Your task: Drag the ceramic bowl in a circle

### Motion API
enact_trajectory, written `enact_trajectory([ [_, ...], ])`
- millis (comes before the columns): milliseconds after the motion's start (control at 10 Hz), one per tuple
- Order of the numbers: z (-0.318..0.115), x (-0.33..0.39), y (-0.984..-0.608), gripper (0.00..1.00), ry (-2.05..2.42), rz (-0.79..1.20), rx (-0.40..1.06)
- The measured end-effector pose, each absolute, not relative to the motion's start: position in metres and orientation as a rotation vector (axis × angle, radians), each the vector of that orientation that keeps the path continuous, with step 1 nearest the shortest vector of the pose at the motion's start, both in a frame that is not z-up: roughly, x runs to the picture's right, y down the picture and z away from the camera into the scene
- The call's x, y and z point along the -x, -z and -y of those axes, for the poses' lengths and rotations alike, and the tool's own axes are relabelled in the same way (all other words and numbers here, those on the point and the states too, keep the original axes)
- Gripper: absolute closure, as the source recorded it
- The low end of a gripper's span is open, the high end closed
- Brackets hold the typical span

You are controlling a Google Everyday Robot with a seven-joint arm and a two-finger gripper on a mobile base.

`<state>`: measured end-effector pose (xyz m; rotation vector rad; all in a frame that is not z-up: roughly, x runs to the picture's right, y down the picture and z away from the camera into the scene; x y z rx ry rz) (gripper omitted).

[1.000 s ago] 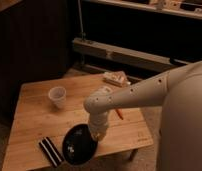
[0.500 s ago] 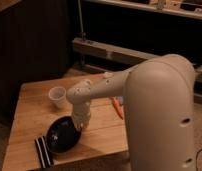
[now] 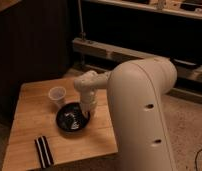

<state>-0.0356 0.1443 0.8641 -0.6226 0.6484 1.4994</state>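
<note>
The ceramic bowl (image 3: 71, 118) is a round, shallow, glossy black dish on the wooden table (image 3: 29, 120), near its middle. My gripper (image 3: 87, 113) reaches down from the white arm (image 3: 139, 95) onto the bowl's right rim. The small translucent whitish cup (image 3: 57, 95) stands just behind and left of the bowl, close to its rim.
A flat black block with pale stripes (image 3: 43, 151) lies near the table's front left edge. A dark wall stands behind the table on the left, and low metal shelving (image 3: 124, 52) runs along the back. The big white arm body covers the table's right side.
The bowl has moved away from the front edge toward the table's middle and the cup, with the gripper on it. The arm has swung further left across the view.
</note>
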Motion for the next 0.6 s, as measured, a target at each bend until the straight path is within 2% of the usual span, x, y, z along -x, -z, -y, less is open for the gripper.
enact_trajectory([
  [300,-0.144,-0.041,-0.866,1.0,-1.63,-0.719,0.541],
  [600,-0.148,-0.116,-0.833,1.0,-1.69,-0.757,0.48],
])
